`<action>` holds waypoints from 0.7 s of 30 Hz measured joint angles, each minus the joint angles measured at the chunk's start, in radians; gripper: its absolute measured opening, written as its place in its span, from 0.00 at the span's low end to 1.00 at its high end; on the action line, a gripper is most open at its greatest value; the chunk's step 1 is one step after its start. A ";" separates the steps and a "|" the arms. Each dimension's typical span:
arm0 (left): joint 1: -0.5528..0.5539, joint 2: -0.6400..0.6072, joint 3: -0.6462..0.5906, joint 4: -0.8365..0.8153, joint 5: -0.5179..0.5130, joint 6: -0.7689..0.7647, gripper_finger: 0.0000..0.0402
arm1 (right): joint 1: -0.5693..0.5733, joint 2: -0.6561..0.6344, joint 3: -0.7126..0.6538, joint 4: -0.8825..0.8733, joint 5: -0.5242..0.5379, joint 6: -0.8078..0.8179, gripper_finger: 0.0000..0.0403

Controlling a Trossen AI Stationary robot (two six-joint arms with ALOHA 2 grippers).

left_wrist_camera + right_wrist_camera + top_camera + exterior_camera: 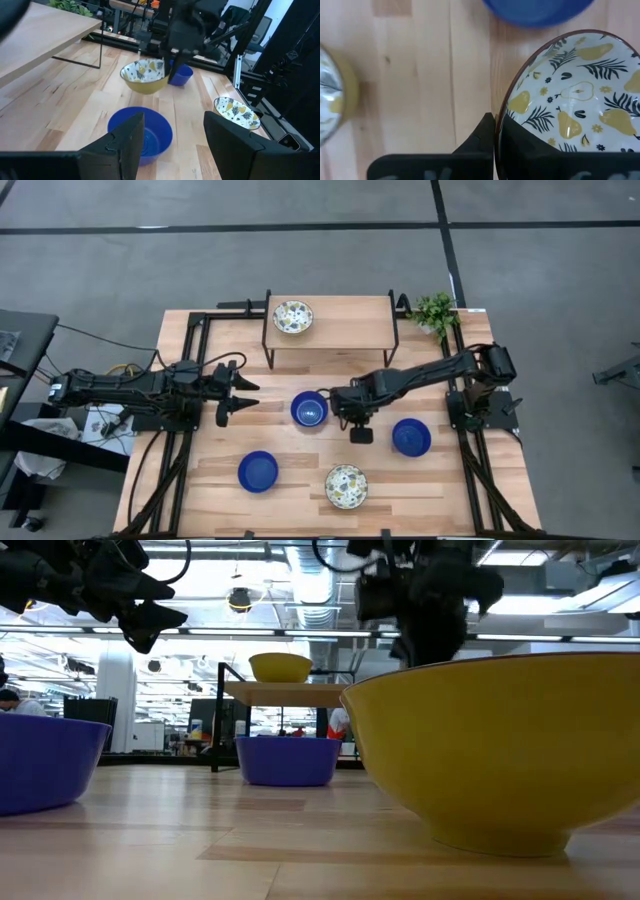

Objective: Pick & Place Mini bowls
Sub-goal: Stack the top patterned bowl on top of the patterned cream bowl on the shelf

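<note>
From above, the right tool point(338, 402) hangs over the counter point(200, 480) just beside one blue bowl point(309, 409). Two more blue bowls lie nearer the front edge, one on either side of it. That makes three blue bowls. Two patterned bowls show: one on the raised shelf point(350, 330) beyond the tool, and one on the counter in front of it. The left tool point(228, 395) hovers well apart, its fingers spread and empty.

At counter height there are two blue bowls and two yellow-sided ones.

The left wrist view shows the right tool holding a third patterned bowl point(145, 75) clear of the counter.

In the right wrist view, the fingers are shut tight on that bowl's rim, one inside and one outside.
</note>
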 joint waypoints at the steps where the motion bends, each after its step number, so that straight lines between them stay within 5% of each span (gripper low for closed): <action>1: 0.000 0.000 0.000 0.000 0.000 0.000 0.51 | 0.000 0.000 0.022 -0.013 0.000 -0.010 0.00; 21: 0.000 0.000 0.000 0.000 0.000 0.000 0.51 | -0.059 -0.004 0.498 -0.098 0.185 -0.319 0.00</action>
